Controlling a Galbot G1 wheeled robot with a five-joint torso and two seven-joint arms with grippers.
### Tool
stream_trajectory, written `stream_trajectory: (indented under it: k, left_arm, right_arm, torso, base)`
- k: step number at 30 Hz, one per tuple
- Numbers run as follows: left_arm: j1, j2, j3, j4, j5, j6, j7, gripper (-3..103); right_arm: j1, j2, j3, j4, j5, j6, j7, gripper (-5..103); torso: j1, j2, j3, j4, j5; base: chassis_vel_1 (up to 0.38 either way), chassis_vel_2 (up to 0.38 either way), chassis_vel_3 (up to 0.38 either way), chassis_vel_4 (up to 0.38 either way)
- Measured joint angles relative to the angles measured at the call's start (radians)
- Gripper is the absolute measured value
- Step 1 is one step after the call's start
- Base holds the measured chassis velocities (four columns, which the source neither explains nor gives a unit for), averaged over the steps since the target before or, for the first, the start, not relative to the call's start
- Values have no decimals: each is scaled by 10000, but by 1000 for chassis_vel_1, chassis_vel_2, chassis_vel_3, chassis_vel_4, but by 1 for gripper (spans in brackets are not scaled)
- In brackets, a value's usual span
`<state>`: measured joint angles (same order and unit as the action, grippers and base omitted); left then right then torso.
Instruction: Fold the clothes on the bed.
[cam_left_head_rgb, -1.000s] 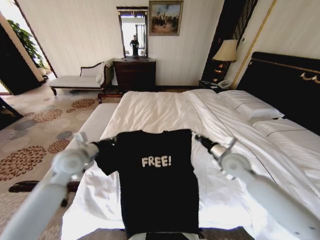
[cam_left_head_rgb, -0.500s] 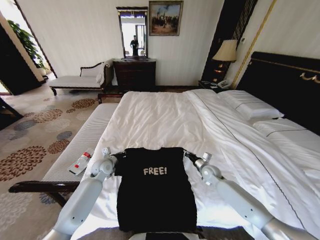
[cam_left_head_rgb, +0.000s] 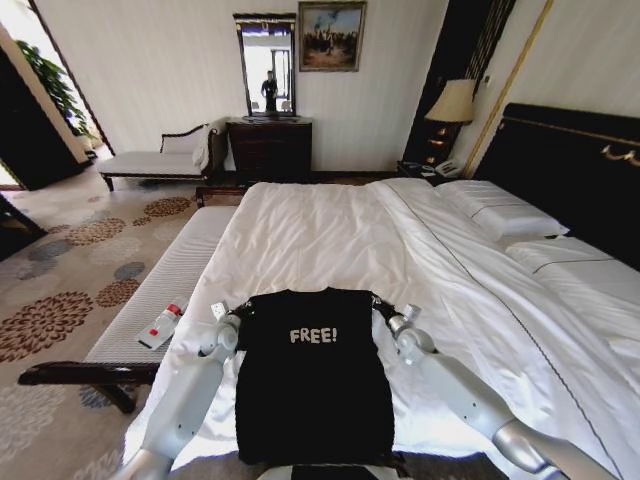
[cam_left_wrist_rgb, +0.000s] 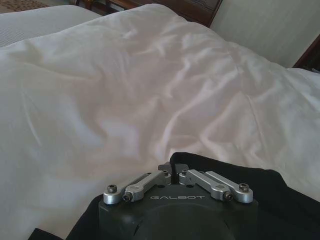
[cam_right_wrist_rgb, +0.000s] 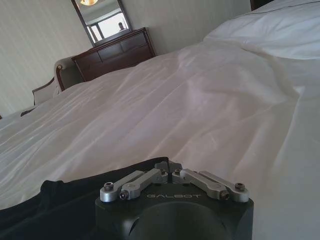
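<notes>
Where black T-shirt (cam_left_head_rgb: 313, 375): "FREE!"

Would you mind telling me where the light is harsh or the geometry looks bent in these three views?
Head view: wide-angle bending curves the bed edges and walls; the lit lamp glows. Left wrist view: the duvet is softly lit above the left claw, shut on the black T-shirt. Right wrist view: soft light; the mirror is bright beyond the right claw.
</notes>
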<state>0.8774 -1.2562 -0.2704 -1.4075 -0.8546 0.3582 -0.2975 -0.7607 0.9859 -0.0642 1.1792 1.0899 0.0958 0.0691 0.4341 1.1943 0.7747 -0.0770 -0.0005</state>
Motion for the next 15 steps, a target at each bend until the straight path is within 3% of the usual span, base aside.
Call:
stream_trajectory:
  k: [8,9,11,15]
  left_arm:
    - [-103,-246,98,161,79,-9,-158,0]
    - [-102,-245,139,104,78,-28,-205,5]
    - [-37,-200,175,-175,86,-140,-324,16]
    - [187,7,40,-643,-35,-157,-443,26]
  right_arm:
    - [147,219,-47,-431,-248,348,-235,0]
    - [166,250,-51,-471,-291,499,-348,-3]
    - [91,261,28,-362,-400,894,-724,5]
    - [-353,101,374,318,-459,1085,-949,15]
  torso:
    - [0,0,1,0,-1]
    - [0,-1,1,1,-1]
    - [1,0,0,1,-3]
    - [2,0,0,-1,-2]
  base:
    - [0,0,0,0]
    - [0,0,0,0]
    - [0,0,0,0]
    - [0,0,0,0]
